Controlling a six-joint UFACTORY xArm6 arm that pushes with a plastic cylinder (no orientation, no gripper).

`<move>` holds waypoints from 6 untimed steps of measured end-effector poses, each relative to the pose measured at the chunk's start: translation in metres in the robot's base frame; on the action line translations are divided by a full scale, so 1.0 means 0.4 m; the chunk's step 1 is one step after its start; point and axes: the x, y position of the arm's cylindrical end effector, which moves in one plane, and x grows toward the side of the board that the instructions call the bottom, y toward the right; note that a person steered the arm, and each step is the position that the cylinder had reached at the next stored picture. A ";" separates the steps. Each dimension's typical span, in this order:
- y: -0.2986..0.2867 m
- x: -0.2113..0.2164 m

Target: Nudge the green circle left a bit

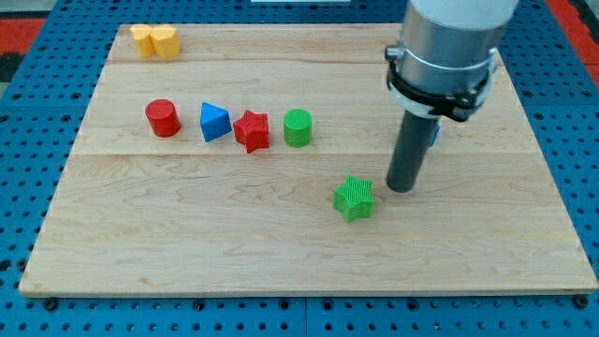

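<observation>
There are no jaws on this arm, so nothing is clenched or grasped: it ends in a dark rod whose lower end, my tip [401, 190], rests on the wooden surface [187, 243] right of centre in the frame. Just beside my tip, to its lower left, lies the green star [354, 197], close but with a thin gap that I cannot be sure of. The green circle [298, 127] stands well apart from my tip, up and to the left, near the middle of the frame. It ends a row running leftward: the red star [252, 130] just beside it, then the blue triangle [214, 122], then the red cylinder [163, 118]. A sliver of a blue block [435, 132] shows behind the rod, its shape hidden. Two yellow blocks [155, 41] sit touching at the upper left corner.
</observation>
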 end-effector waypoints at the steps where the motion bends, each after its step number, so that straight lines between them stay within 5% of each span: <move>1: -0.122 0.023; 2: -0.151 0.145; 3: -0.128 0.141; 6: -0.030 -0.215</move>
